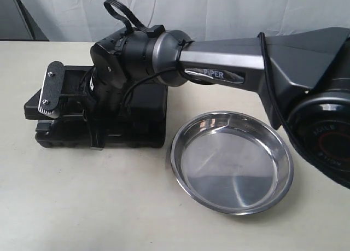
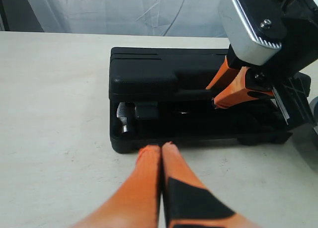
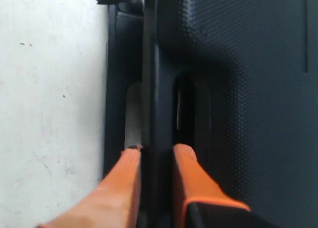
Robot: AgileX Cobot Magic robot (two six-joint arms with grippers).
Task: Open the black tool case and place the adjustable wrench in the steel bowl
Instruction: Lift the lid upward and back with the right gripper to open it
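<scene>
The black tool case [image 1: 145, 117] lies at the left of the table, its lid [image 2: 164, 71] raised a crack. My right gripper [image 3: 158, 148] is shut on the lid's edge, one orange finger on each side of the rim; its fingers [image 2: 231, 86] also show in the left wrist view. My left gripper [image 2: 161, 147] is shut and empty, its tips in the air in front of the case. A bit of silver metal [image 2: 122, 119] shows in the gap, but I cannot tell which tool it is. The adjustable wrench is hidden. The steel bowl [image 1: 231, 161] sits empty to the right of the case.
The right arm's long body [image 1: 246, 57] stretches from the right across the table, above the bowl's far side. A white cloth [image 1: 219, 10] hangs behind the beige table [image 1: 82, 202].
</scene>
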